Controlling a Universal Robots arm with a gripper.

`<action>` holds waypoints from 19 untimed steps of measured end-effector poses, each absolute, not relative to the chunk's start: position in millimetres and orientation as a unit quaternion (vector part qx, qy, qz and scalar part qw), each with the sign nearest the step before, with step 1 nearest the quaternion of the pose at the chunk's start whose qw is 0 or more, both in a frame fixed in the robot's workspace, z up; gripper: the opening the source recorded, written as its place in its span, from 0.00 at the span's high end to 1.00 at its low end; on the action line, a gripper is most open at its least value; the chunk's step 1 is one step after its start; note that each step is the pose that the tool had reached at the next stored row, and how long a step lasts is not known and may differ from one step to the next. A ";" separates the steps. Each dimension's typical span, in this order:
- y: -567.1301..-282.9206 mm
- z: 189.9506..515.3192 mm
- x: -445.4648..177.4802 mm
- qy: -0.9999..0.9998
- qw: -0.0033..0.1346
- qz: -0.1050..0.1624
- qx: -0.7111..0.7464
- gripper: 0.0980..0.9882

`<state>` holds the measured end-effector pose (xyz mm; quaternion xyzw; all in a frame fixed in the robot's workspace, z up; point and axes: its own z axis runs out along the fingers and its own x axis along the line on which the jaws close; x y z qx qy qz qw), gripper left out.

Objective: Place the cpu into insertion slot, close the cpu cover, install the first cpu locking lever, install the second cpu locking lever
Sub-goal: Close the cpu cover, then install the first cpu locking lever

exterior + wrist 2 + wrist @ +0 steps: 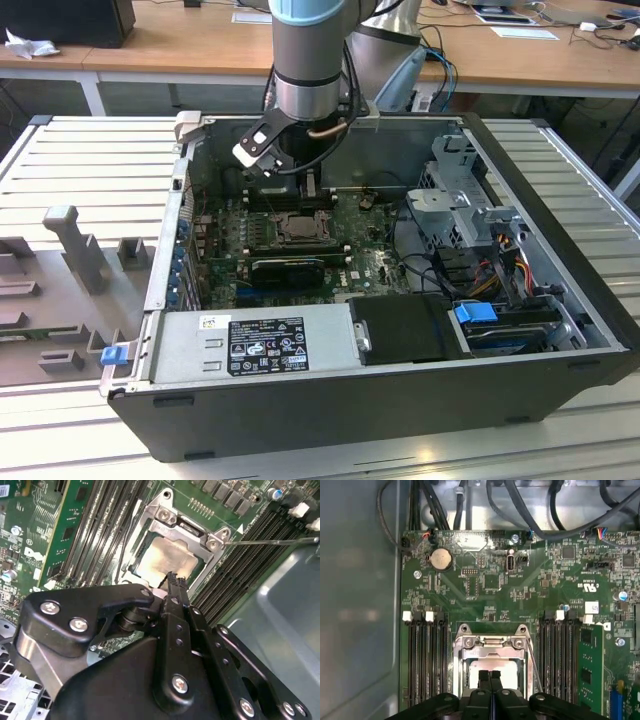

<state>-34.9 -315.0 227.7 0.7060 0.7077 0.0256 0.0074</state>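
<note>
Black gripper [490, 675]: jaws are pressed together, nothing held.
Pale silver square cpu [509, 670]: framed by thin grey metal cpu cover [490, 641].

Pale silver cpu [167, 560], grey cpu cover [161, 516], green motherboard [490, 591], black claw [490, 676].
</note>
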 end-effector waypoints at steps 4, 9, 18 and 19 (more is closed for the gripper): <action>-314.9 227.6 -37.5 0.708 0.007 0.026 0.706 0.99; -315.0 227.7 -39.3 0.708 0.007 0.026 0.706 0.99; -315.0 237.1 -39.3 0.708 0.008 0.025 0.706 0.99; -315.0 238.4 -39.3 0.708 0.008 0.026 0.706 0.99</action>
